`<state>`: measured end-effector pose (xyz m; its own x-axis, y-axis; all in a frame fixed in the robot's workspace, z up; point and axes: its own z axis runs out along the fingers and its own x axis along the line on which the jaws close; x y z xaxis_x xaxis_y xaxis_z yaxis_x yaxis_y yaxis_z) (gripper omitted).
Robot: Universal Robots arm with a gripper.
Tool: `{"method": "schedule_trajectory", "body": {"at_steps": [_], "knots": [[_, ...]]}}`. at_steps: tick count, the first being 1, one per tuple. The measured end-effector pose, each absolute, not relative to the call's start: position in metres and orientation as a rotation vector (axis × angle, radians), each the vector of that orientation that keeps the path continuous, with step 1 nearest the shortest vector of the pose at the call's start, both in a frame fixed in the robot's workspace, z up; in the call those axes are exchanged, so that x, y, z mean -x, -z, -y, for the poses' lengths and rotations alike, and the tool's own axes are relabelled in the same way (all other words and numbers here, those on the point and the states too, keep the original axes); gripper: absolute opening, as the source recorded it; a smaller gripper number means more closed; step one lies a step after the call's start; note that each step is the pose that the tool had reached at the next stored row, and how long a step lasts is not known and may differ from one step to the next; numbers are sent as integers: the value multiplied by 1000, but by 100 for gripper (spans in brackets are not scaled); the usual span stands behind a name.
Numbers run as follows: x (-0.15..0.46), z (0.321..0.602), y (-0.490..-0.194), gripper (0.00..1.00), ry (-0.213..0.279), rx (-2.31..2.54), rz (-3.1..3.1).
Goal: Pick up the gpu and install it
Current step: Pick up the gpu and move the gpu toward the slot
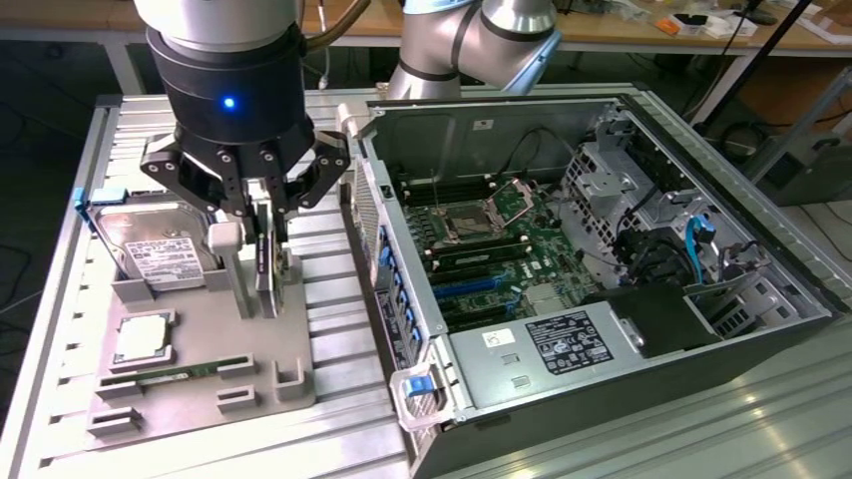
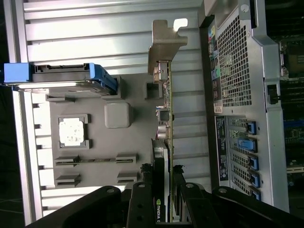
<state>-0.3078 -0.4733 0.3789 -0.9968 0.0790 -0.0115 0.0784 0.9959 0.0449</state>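
Your gripper (image 1: pixel 253 238) is clamped on the gpu (image 1: pixel 266 274), with one finger against each face of the card. The gpu stands on edge over the gray fixture (image 1: pixel 200 399), at 9 o'clock from the open computer case (image 1: pixel 745 359) in the exterior view. Grasp: made. Lift clear of the fixture: cannot be told. Installation: not yet done.

The ribbed silver aluminium counter (image 1: pixel 330 329) carries a flat grey plastic fixture plate (image 1: pixel 187 401) and an open black computer case (image 1: pixel 600 424).
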Motion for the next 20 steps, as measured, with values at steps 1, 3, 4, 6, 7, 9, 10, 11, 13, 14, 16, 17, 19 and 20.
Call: {"method": "schedule_trajectory", "body": {"at_steps": [1,3,4,6,7,9,10,11,13,14,16,17,19,20], "knots": [[308,473,-379,27,-70,-123,-3125],[308,473,-379,27,-70,-123,-3125],[308,473,-379,27,-70,-123,-3125],[308,473,-379,27,-70,-123,-3125],[308,473,-380,27,-70,-123,-3125],[308,473,-381,27,-69,-123,-3125],[308,473,-381,27,-69,-123,-3125],[308,473,-382,27,-69,-123,-3125],[308,473,-385,27,-69,-123,-3125],[308,473,-385,27,-70,-123,-3125],[308,473,-388,27,-69,-123,-3125],[308,473,-389,27,-69,-123,-3125],[308,473,-391,27,-70,-123,-3125],[308,473,-392,27,-70,-123,-3125]]}}
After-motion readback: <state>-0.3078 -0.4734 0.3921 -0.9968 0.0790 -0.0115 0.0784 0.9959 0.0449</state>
